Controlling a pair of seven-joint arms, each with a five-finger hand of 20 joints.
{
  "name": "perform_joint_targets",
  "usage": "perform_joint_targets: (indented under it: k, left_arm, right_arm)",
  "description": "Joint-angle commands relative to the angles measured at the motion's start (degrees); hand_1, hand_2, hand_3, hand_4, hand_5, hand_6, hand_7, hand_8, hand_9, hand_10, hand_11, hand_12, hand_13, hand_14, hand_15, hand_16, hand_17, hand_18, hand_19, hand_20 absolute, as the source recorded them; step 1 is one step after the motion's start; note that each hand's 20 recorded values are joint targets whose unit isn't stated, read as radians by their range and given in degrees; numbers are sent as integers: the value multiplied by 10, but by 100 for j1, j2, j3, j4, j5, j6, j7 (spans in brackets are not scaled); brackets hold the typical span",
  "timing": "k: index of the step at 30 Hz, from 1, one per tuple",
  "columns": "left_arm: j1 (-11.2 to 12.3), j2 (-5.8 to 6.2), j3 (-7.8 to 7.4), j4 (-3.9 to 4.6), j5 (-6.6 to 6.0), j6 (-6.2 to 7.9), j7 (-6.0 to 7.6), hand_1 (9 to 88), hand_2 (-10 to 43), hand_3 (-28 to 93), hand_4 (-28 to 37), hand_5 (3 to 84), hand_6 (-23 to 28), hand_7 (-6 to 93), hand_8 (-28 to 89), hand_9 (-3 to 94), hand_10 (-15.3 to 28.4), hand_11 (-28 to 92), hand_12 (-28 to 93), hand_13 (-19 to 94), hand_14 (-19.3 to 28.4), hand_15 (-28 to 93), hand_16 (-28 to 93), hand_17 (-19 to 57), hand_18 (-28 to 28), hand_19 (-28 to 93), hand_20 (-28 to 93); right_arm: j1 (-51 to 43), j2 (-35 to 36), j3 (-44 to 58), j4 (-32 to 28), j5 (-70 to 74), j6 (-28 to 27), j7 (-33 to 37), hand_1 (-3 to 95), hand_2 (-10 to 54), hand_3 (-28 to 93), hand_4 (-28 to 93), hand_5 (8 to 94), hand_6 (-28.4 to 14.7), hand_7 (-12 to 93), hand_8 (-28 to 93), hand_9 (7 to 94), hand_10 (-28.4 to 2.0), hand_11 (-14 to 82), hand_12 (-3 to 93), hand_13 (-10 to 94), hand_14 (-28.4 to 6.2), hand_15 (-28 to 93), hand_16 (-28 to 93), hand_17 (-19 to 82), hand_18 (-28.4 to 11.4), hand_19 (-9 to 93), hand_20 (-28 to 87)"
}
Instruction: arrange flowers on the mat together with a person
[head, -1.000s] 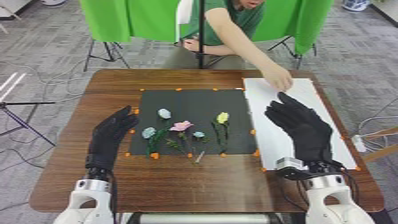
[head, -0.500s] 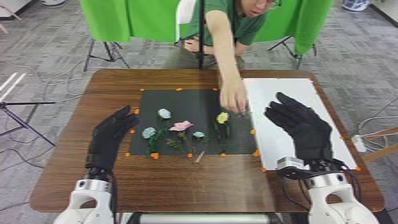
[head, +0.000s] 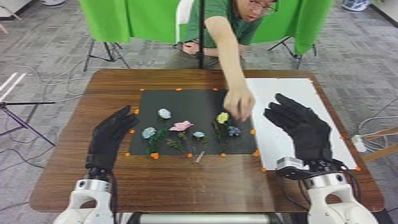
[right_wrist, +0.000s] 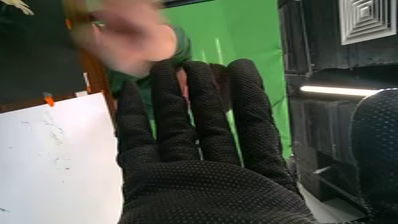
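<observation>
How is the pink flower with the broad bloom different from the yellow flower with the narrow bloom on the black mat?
The pink flower has a broad, spread bloom, while the yellow flower has a narrower one. The pink flower lies near the mat's middle; the yellow flower lies farther right, close to the person's hand. Both rest on the black mat.

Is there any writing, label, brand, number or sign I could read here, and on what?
I can make out no readable text: none on the black mat, the white sheet or the wooden table. Anything smaller, I cannot tell.
</observation>
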Motion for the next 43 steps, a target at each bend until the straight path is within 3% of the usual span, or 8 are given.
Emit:
perform_joint_targets:
  k: [1, 9, 17, 20, 22, 25, 30, 43]
  left_arm:
    - [54, -49, 10, 53, -29, -10, -58, 258, 11, 679, -175, 467, 41, 122, -57, 439, 135, 173, 131, 341, 183, 212, 23, 48, 140, 97, 189]
    - [69, -48, 3, 42, -16, -10, -61, 259, 11, 678, -175, 467, 42, 123, -56, 439, 135, 174, 132, 341, 183, 212, 23, 49, 139, 96, 189]
    - [-57, -9, 36, 103, 27, -93, -121, 258, 11, 678, -175, 467, 41, 125, -56, 440, 136, 176, 132, 341, 184, 212, 24, 48, 139, 97, 189]
    - [-177, 98, 65, 169, 47, -220, -128, 257, 11, 680, -175, 467, 41, 127, -56, 447, 137, 182, 134, 341, 183, 214, 24, 44, 146, 104, 192]
    - [-227, 85, 33, 179, 96, -370, -157, 258, 11, 679, -177, 468, 40, 127, -57, 472, 140, 208, 144, 341, 183, 214, 24, 41, 147, 108, 192]
    - [-265, 29, 88, 193, 70, -321, -127, 257, 13, 678, -177, 471, 40, 129, -57, 506, 144, 255, 156, 341, 184, 212, 24, 39, 148, 107, 189]
    - [-262, 54, 121, 199, 81, -362, -134, 257, 13, 678, -177, 471, 41, 129, -58, 491, 141, 254, 148, 340, 185, 211, 25, 35, 149, 106, 187]
    - [-78, -44, 39, 99, 74, -263, -164, 257, 12, 678, -177, 469, 42, 128, -56, 479, 138, 238, 148, 336, 184, 209, 29, 33, 149, 106, 186]
  right_arm:
    - [-59, -52, -42, -13, -44, 1, -48, 49, 58, 781, -167, 480, 2, 114, -80, 490, -149, 62, 144, 397, -145, 130, 202, 200, -158, 96, 301]
    - [-45, -49, -48, -11, -19, 57, -62, 48, 58, 783, -166, 481, 2, 113, -80, 491, -149, 62, 145, 397, -144, 127, 204, 201, -158, 95, 299]
    - [-43, -91, -55, 19, -25, 31, -123, 46, 59, 783, -167, 488, 2, 114, -80, 502, -146, 64, 142, 400, -145, 125, 200, 203, -156, 92, 298]
    - [3, -65, -56, 39, 29, 44, -125, 45, 59, 783, -166, 488, 2, 114, -81, 504, -146, 65, 142, 402, -146, 126, 199, 204, -156, 90, 298]
    - [30, 22, -36, 55, 56, 19, -116, 45, 59, 783, -167, 489, 2, 114, -81, 505, -146, 65, 142, 403, -147, 126, 198, 204, -156, 89, 299]
    - [68, 47, -31, 71, 61, 56, -134, 44, 60, 782, -166, 492, 2, 115, -81, 506, -146, 65, 142, 403, -147, 128, 198, 205, -156, 87, 299]
    - [66, -41, -60, 70, 47, 47, -192, 44, 60, 782, -166, 493, 1, 115, -81, 507, -146, 66, 142, 404, -147, 129, 197, 205, -156, 87, 301]
    - [-26, -17, -55, 20, 106, 110, -69, 45, 62, 781, -166, 494, 0, 113, -80, 508, -146, 66, 144, 408, -149, 131, 201, 205, -156, 90, 306]
